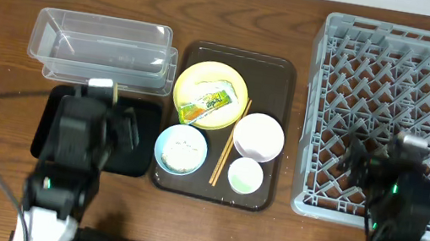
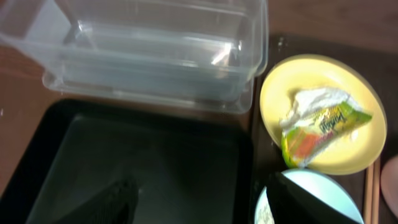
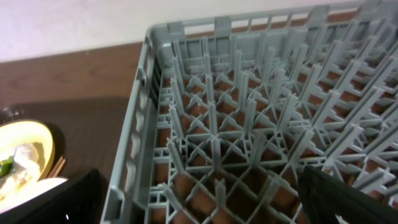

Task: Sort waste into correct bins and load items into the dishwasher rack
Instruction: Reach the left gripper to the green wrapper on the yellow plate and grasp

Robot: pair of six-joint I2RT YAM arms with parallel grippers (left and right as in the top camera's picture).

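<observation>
At the centre of the table, a dark brown serving tray carries the items. A yellow plate sits at its far left, with a green-and-yellow snack wrapper and a crumpled white tissue lying on it. A white bowl sits to the right of the plate. A light blue bowl holding rice grains and a pale green cup occupy the near edge. The wooden chopsticks lie between the bowls.

The clear tub stands left of the serving tray, and the black tray lies just in front of the tub. The left gripper hovers over the black tray, jaws partly open, holding nothing.

The dishwasher rack stands at the right, with no items loaded. The right gripper hangs above the rack's near left portion, jaws spread wide, holding nothing.
</observation>
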